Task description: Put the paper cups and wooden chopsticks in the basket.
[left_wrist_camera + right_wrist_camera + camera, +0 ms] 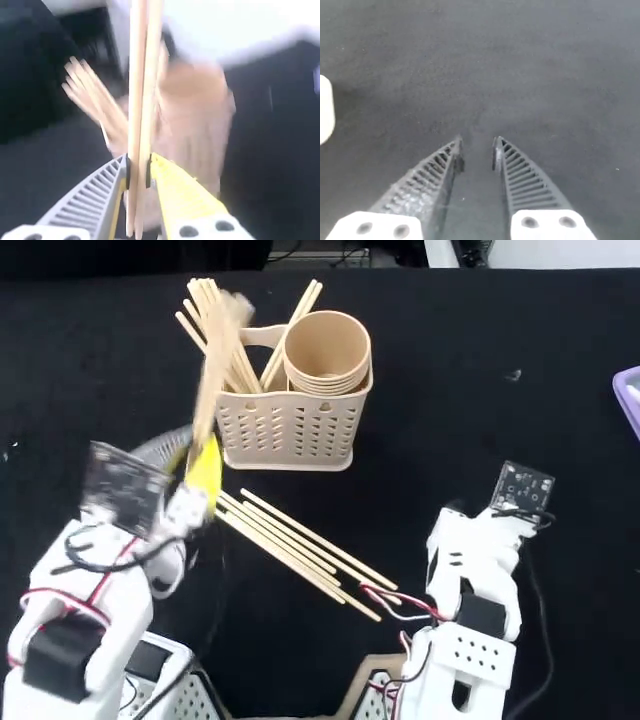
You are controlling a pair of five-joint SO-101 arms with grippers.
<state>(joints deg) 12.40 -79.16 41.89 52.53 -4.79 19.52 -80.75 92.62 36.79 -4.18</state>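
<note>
Plainly, the black bench [560, 370] carried the basket [290, 435], with stacked paper cups [327, 345] in its right compartment and several stowed chopsticks [303, 310] in its left. More loose chopsticks [300, 545] lay on the bench just in front. The left tool [138, 170] was clamped on a held pair [142, 75], raised near the left compartment. Tipping the ends over the rim before letting go seemed wise. The right tool [477, 147] hung slightly parted and empty.

One basket [288, 430], one nested stack of paper cups [327, 348], roughly six chopsticks [300, 540] lying loose, two more held, several standing inside.
</note>
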